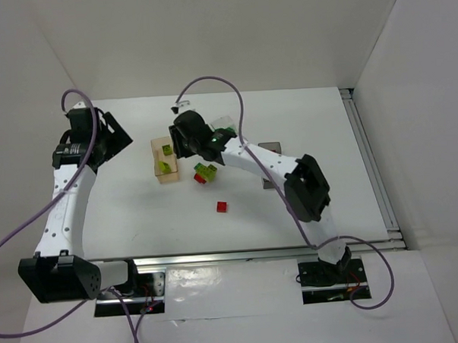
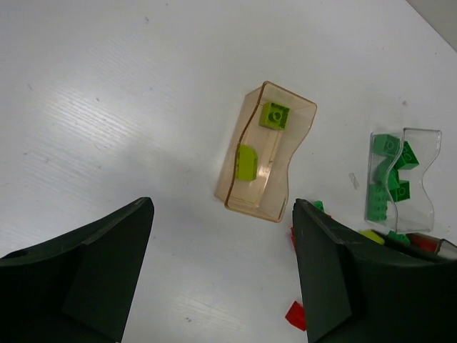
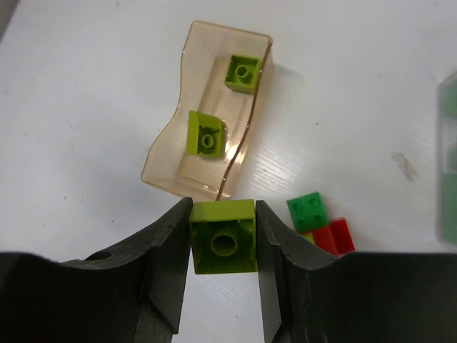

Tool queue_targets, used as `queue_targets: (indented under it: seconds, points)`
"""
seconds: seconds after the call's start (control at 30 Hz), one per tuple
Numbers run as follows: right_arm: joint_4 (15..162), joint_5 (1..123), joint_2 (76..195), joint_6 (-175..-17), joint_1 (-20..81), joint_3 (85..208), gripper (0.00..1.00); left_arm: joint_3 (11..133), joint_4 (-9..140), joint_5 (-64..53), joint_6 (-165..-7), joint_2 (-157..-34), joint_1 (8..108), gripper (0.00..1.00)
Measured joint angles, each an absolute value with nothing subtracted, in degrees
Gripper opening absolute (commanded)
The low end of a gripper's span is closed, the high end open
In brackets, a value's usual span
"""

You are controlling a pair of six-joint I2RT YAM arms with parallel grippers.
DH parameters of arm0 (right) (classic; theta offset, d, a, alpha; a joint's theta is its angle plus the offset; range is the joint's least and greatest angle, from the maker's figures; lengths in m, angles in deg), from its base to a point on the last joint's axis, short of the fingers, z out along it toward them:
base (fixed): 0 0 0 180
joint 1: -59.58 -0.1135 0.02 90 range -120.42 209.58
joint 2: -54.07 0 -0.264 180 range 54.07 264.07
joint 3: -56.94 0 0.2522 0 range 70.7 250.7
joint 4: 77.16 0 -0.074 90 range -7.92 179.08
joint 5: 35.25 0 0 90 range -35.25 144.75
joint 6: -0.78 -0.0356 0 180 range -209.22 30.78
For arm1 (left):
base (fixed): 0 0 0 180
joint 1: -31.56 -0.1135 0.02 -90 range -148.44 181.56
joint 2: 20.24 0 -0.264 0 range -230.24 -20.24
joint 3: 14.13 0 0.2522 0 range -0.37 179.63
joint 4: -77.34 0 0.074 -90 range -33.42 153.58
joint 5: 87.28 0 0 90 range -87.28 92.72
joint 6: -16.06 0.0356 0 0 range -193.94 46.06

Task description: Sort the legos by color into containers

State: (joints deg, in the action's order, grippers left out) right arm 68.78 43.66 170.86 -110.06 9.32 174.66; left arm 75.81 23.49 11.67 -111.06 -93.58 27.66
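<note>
My right gripper (image 3: 223, 239) is shut on a yellow-green lego (image 3: 223, 236), held well above the table at the right edge of the amber bin's far half. That bin (image 1: 158, 174) holds two yellow-green legos (image 3: 207, 133). A green lego (image 3: 308, 211) and a red one (image 3: 334, 237) lie together right of the bin. A lone red lego (image 1: 222, 207) lies nearer the front. The clear bin (image 2: 427, 187) holds several green legos (image 2: 389, 179). My left gripper (image 2: 221, 271) is open and empty, high above the table left of the amber bin (image 2: 265, 153). In the top view, my right gripper (image 1: 183, 139) hangs at the right edge of the amber bin.
The clear bin (image 1: 225, 124) is partly hidden behind the right arm. A dark grey bin (image 1: 268, 148) is mostly covered by that arm. The table's right edge has a metal rail (image 1: 373, 165). White walls stand at the back and sides.
</note>
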Motion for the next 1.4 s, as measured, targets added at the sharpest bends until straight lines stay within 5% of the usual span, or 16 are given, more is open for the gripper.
queue_targets:
  seconds: [0.23,0.3,0.4,0.47,0.53,0.67,0.8,0.93,1.13,1.27,1.4]
  points:
    - [66.9,47.7,191.3,-109.2,9.1,198.9,0.42,74.8,21.4,15.5,-109.7,-89.9,27.7,0.87]
    - [66.4,48.3,194.9,-109.3,9.1,202.4,0.73,74.8,21.1,15.6,-109.7,-89.9,27.7,0.87]
    - [65.1,48.5,198.1,-109.5,9.1,205.5,0.87,74.8,20.9,15.6,-109.7,-89.9,27.7,0.87]
    - [64.6,48.4,198.1,-109.4,9.1,204.7,0.84,74.8,20.8,15.5,-109.7,-89.9,27.7,0.87]
    - [65.1,48.1,195.8,-109.3,9.1,200.8,0.71,74.8,20.7,15.3,-109.7,-89.9,27.7,0.87]
    - [65.9,47.2,183.9,-109.3,9.0,183.5,0.69,74.0,20.6,14.4,-109.7,-89.9,27.7,0.87]
    - [66.6,42.5,166.1,-111.5,8.6,163.2,0.87,73.0,21.2,11.9,-108.3,-90.3,28.5,0.87]
    - [67.2,37.3,151.9,-117.9,7.9,148.3,0.94,72.5,21.9,8.8,-106.9,-93.8,32.2,0.89]
    - [66.8,38.7,153.6,-127.5,7.7,138.8,0.94,73.8,22.5,3.4,-105.2,-103.7,35.9,0.92]
    - [66.7,40.6,157.7,-130.3,7.1,136.0,0.84,75.7,22.7,1.7,-105.1,-106.4,37.3,0.92]
    - [67.8,40.9,159.5,-131.4,6.8,136.0,0.57,77.9,23.0,1.2,-105.1,-106.4,39.0,0.92]
